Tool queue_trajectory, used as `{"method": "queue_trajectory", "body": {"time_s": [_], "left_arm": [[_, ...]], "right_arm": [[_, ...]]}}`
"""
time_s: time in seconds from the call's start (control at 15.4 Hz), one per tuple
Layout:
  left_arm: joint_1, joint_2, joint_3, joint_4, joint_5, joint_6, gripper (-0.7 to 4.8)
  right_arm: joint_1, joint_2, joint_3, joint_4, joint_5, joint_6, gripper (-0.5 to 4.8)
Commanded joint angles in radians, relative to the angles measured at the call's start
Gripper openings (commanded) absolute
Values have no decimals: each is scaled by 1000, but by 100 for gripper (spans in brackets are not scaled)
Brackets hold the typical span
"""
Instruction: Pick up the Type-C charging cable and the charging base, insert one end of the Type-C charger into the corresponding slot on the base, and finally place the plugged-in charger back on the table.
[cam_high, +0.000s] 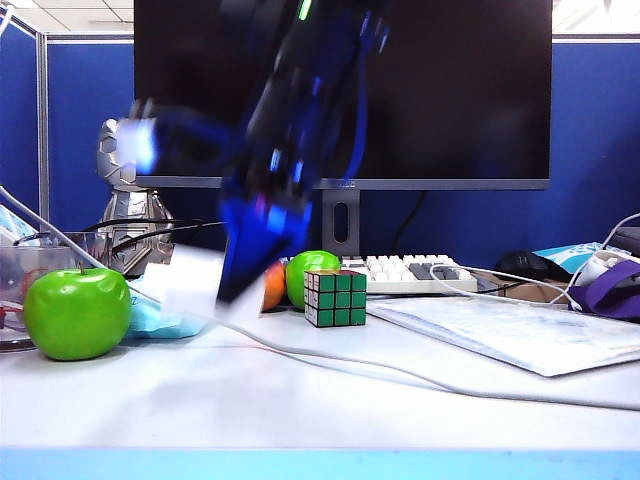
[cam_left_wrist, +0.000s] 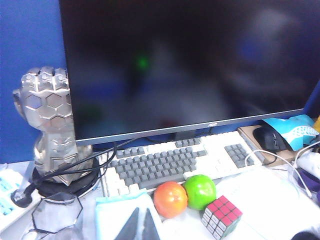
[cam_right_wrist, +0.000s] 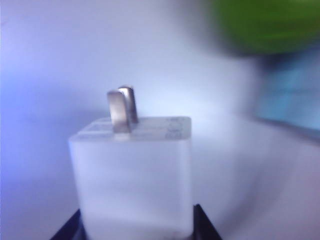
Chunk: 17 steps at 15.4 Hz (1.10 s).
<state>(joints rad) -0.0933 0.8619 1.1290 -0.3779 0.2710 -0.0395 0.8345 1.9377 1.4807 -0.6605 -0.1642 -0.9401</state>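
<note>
Right claw (cam_right_wrist: 136, 227): clamped on the charging base (cam_right_wrist: 132, 175), its dark fingertips (cam_right_wrist: 65, 231) pressed to both sides of the white block; the two metal prongs stick out of the face turned away from the claw; in the exterior view the blurred blue arm holds the block above the counter (cam_high: 300, 410), left of the middle, between the big green apple (cam_high: 77, 312) and the Rubik's cube (cam_high: 335, 297)
Left claw (cam_left_wrist: 140, 225): fingers pressed together with nothing between them; raised over the counter, facing the keyboard (cam_left_wrist: 175, 162) and the monitor (cam_left_wrist: 190, 65)
Type-C charging cable (cam_high: 400, 372): lying across the counter, running from the left side out to the right edge; its plug cannot be made out
Near the cube: a smaller green apple (cam_left_wrist: 200, 191) touching an orange fruit (cam_left_wrist: 170, 199)
</note>
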Motion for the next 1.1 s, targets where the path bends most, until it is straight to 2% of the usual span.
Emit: {"method": "queue_trajectory", "body": {"time_s": [0.06, 0.13, 0.19, 0.32, 0.45, 0.58, 0.65, 0.78, 0.84, 0.97, 1.04, 1.1], "left_arm": [[-1, -2, 5, 20, 7, -3, -6], [-1, -2, 5, 19, 7, -3, -5], [-1, -2, 5, 19, 12, -3, -5], [-1, -2, 5, 19, 25, -6, -6], [-1, -2, 5, 15, 25, -6, -5], [-1, -2, 5, 9, 25, -6, -5], [-1, -2, 5, 9, 25, -6, -5], [-1, -2, 5, 11, 25, -6, -5], [-1, -1, 5, 13, 25, -6, -5], [0, -2, 5, 14, 25, -6, -5], [-1, -2, 5, 18, 25, -6, -5], [-1, -2, 5, 21, 25, -6, -5]], "right_arm": [[1, 61, 5, -72, -21, 14, 17], [-1, 66, 5, -66, -16, 39, 56], [0, 64, 5, -51, -13, 55, 141], [0, 63, 9, -22, -10, 113, 273], [2, 41, 9, 1, 12, 154, 274], [3, -21, 9, 7, 79, 177, 274], [3, -79, 9, 12, 111, 268, 274], [2, -141, 9, 18, 114, 599, 274], [-2, -160, 9, 26, 114, 837, 274], [-7, -173, 9, 6, 117, 1443, 270], [-11, -172, 8, -2, 96, 1677, 270], [-11, -166, 7, 13, 45, 1806, 269]]}}
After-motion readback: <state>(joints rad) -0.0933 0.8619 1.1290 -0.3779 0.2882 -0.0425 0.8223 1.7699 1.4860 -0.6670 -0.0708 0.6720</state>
